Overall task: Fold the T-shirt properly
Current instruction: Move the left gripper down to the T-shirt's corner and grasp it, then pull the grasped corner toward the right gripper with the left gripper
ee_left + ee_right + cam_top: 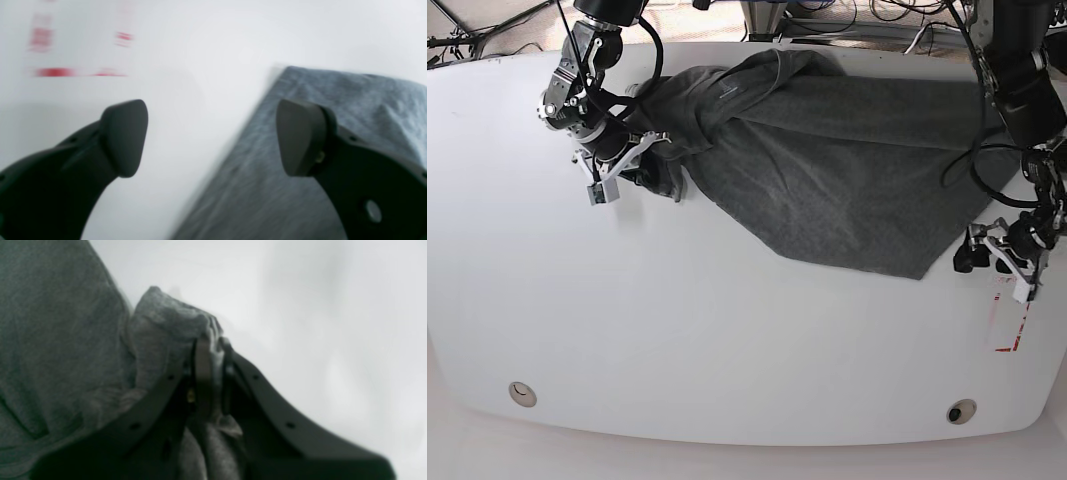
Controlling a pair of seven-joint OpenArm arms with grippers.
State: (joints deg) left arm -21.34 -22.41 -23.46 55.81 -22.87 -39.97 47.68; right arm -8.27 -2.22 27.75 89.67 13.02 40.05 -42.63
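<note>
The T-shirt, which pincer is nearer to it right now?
Right. The right pincer is shut on a bunch of the T-shirt. The left pincer is open just beside its edge, not gripping it.

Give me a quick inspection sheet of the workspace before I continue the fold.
Surface: white table, red markings near its right edge.
Job's things: T-shirt spread unfolded, bunched at the left.
Clutter: nothing seen.
Grippers: right pincer shut on a bunch of the T-shirt; left pincer open, one finger over the shirt's edge, holding nothing.
Cables: black cables hang along the left arm, crossing above the shirt; more beyond the far edge.
Surroundings: stands and wiring behind the table, blurred.
</note>
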